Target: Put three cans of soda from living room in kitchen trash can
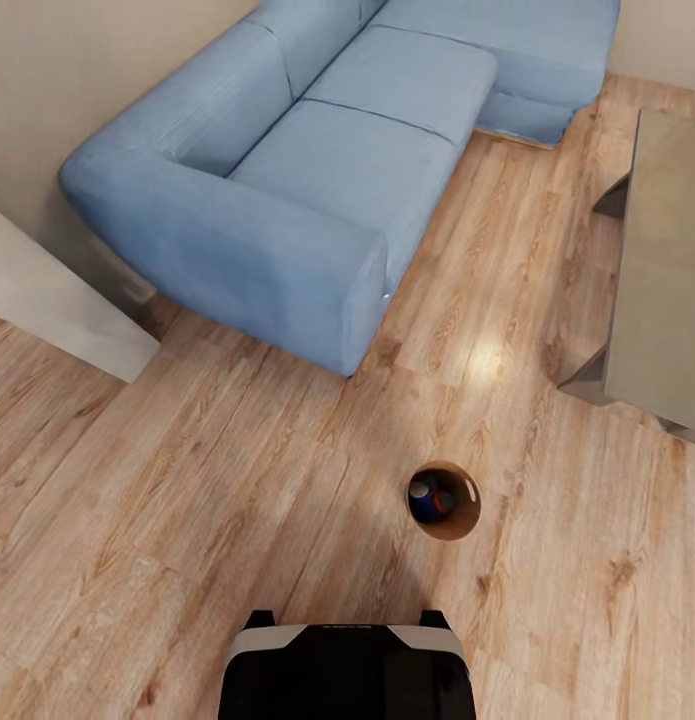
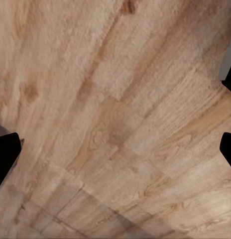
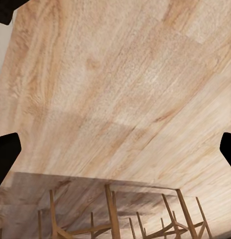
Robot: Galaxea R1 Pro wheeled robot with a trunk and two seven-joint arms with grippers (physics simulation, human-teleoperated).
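Head view: warm wood floor (image 1: 187,500) of the living room; light-blue corner sofa (image 1: 317,170) against the wall. Past the sofa's armrest end, nearer the robot base (image 1: 347,670), stands the trash can (image 1: 444,500), upright, mouth upward, long axis vertical. Inside lies a dark blue can (image 1: 424,502) beside an orange can (image 1: 446,501); their axes cannot be told. A greyish-brown table (image 1: 667,280) stands opposite the sofa.

Left wrist view: left hand (image 2: 115,149) open over bare floorboards.

Right wrist view: right hand (image 3: 115,149) open above floor and wooden chair legs.
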